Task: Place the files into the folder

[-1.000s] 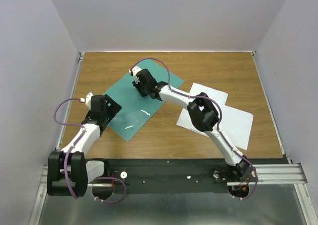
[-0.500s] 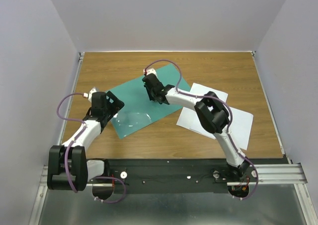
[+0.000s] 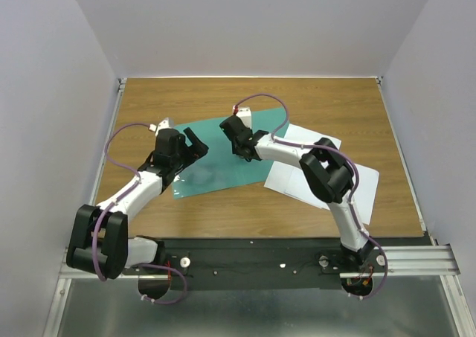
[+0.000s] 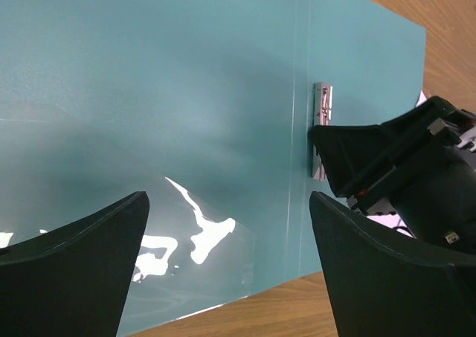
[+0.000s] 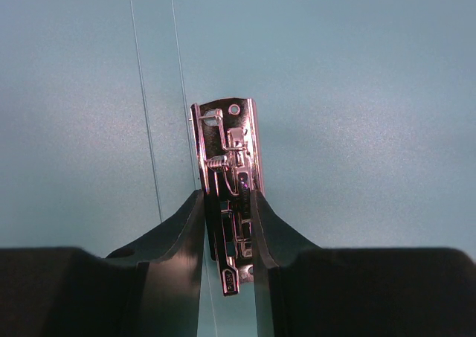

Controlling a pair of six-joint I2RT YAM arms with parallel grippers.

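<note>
Right wrist view: the right gripper (image 5: 227,203) pinches the metal clip (image 5: 227,143) at the spine of the open folder (image 5: 357,91), which lies flat beneath it. The left gripper (image 4: 229,203) hovers with jaws spread wide over the folder's clear leaf (image 4: 201,233). The files (image 3: 364,184) overlap on the table (image 3: 335,103), right of the right gripper, under its arm.

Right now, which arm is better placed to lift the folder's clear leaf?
Left. The left gripper hovers open right over the clear leaf. The right gripper is shut on the metal clip at the spine of the folder, so it looks occupied.
</note>
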